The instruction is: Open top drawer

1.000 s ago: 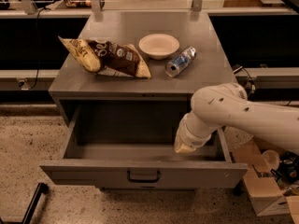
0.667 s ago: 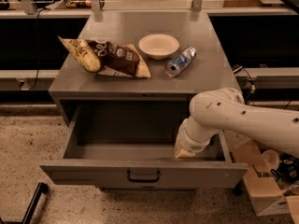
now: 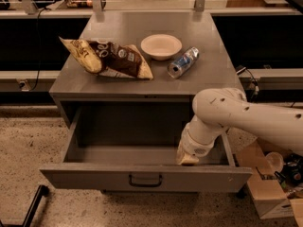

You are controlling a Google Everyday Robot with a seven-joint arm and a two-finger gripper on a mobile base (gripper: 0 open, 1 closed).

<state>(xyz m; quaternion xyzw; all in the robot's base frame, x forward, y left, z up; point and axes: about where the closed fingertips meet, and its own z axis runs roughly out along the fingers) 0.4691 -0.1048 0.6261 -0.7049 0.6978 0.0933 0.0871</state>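
The top drawer (image 3: 90, 176) of the grey metal cabinet stands pulled far out toward me. Its wide grey front carries a small dark bar handle (image 3: 145, 179) at centre, and its deep grey interior (image 3: 123, 141) holds nothing I can see. My white arm (image 3: 246, 119) comes in from the right and bends down into the drawer. My gripper (image 3: 186, 160) is low inside the drawer's right part, just behind the front panel, mostly hidden by the wrist.
On the cabinet top (image 3: 142, 27) lie a brown and yellow chip bag (image 3: 106, 58), a white bowl (image 3: 161, 46) and a blue can on its side (image 3: 182, 63). A cardboard box (image 3: 265, 193) stands on the floor at right. A black bar (image 3: 33, 207) is at lower left.
My arm has shifted slightly toward the front inside the drawer. The drawer is pulled out very slightly further.
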